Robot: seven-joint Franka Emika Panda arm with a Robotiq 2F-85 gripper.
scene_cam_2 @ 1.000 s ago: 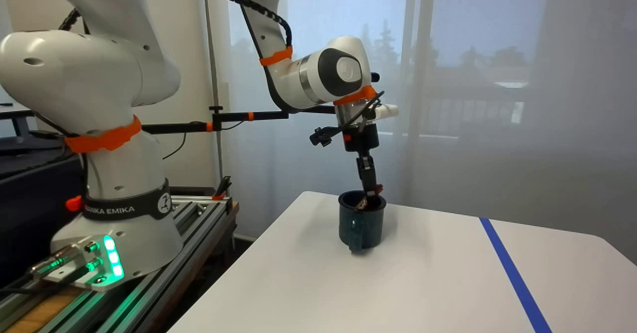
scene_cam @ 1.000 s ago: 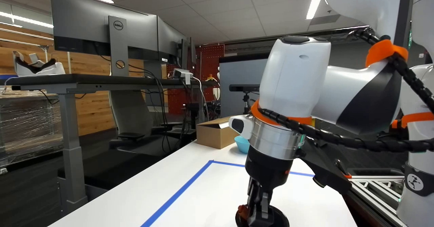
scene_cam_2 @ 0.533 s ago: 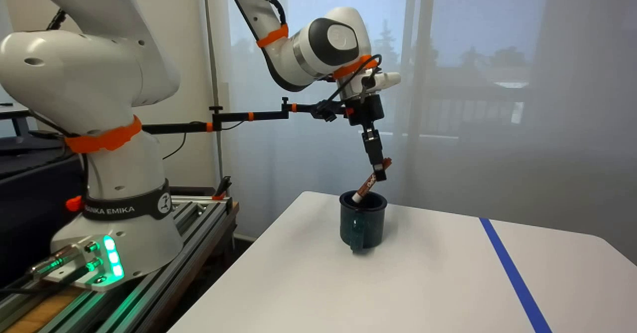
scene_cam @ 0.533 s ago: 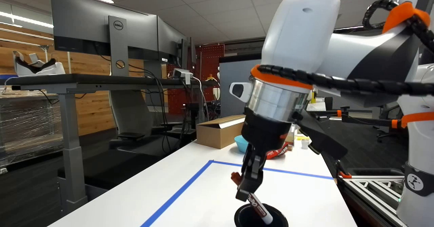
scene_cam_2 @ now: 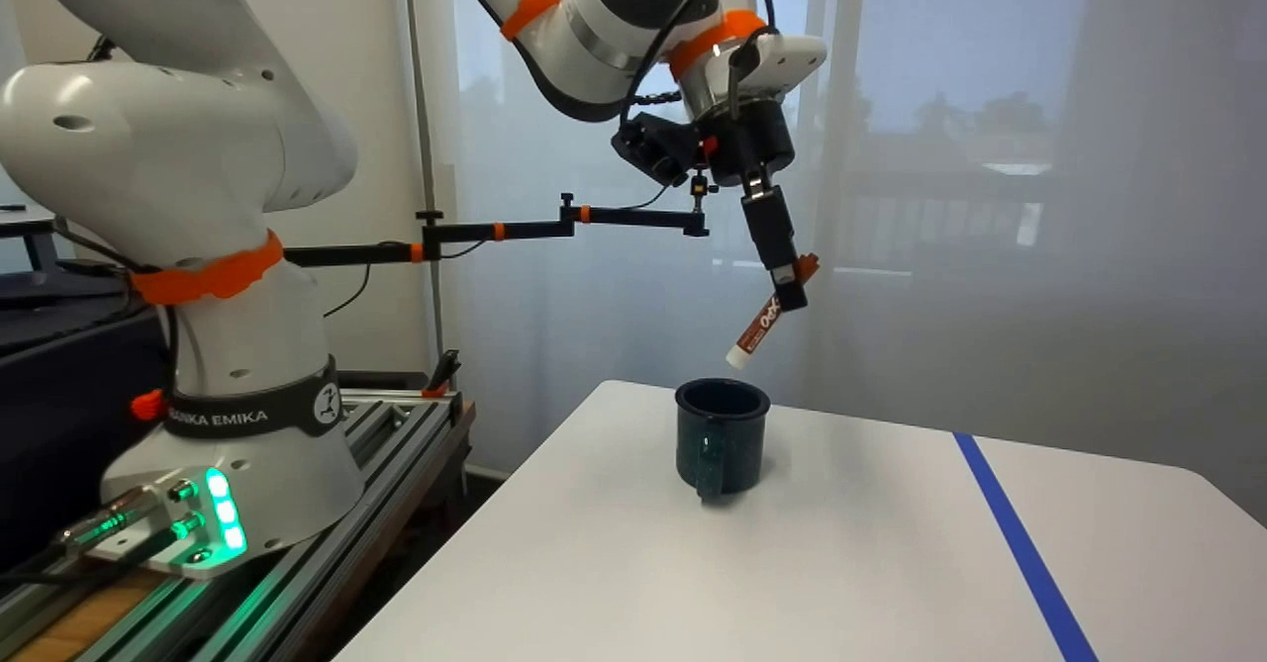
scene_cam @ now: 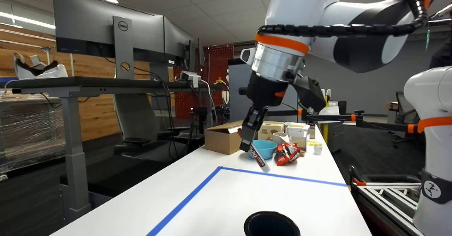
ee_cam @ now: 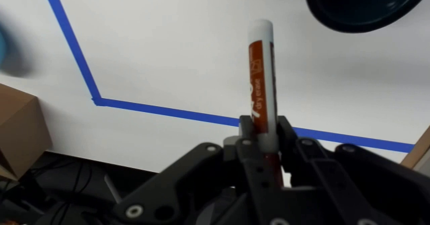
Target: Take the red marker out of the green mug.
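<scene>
The fingers [ee_cam: 286, 134] are clamping the tilted red marker [scene_cam_2: 759, 330] above the green mug [scene_cam_2: 740, 452]. The mug is standing on the desk [scene_cam_2: 594, 563].

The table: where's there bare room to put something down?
In an exterior view, the table is bare between the mug and the tape, and again past that tape out to the table's edge. It's crowded where the box, bowl and red bag cluster. The tool holds the marker above the table, so I'd avoid reaching there.
</scene>
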